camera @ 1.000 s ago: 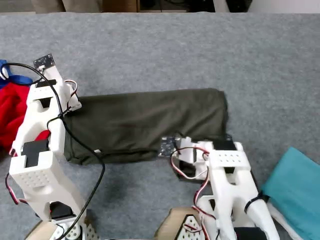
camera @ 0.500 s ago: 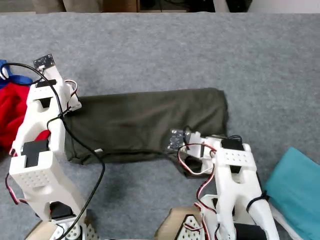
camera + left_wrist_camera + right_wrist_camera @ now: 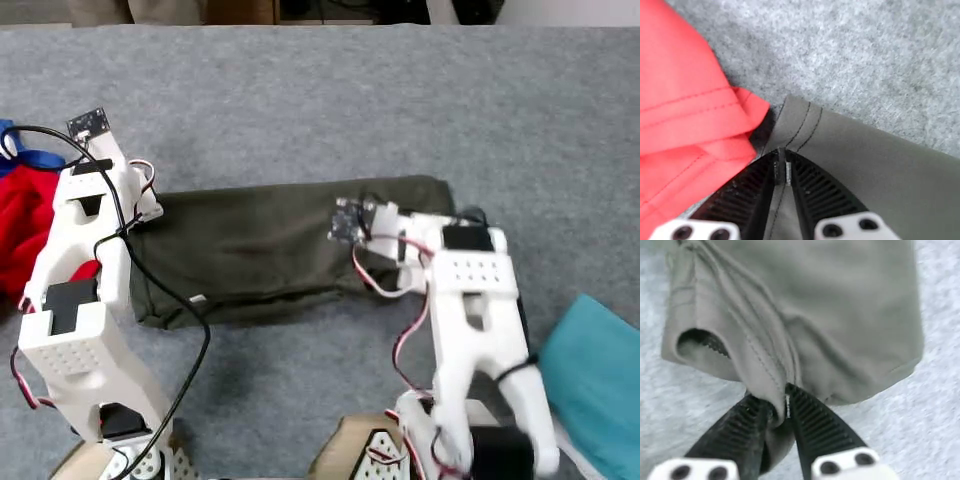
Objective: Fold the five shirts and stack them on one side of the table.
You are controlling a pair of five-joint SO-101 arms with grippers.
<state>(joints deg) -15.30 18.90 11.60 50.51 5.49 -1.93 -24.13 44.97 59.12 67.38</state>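
A dark olive shirt (image 3: 270, 245) lies folded lengthwise across the middle of the grey table. My left gripper (image 3: 781, 170) is shut on the olive shirt's (image 3: 865, 165) left hem corner, beside the red shirt (image 3: 685, 95). At the left end of the cloth in the high view stands the left arm (image 3: 95, 230). My right gripper (image 3: 784, 407) is shut on a bunched edge of the olive shirt (image 3: 830, 315) and holds it up off the table. The right arm (image 3: 455, 270) stands over the shirt's right end.
A red shirt (image 3: 25, 225) with something blue (image 3: 22, 155) behind it lies at the table's left edge. A teal shirt (image 3: 590, 370) lies folded at the front right. The grey table (image 3: 330, 100) stretches open behind the olive shirt.
The right arm has swung away from the front edge and over the shirt's right end, carrying the pinched cloth with it. The left arm has kept still.
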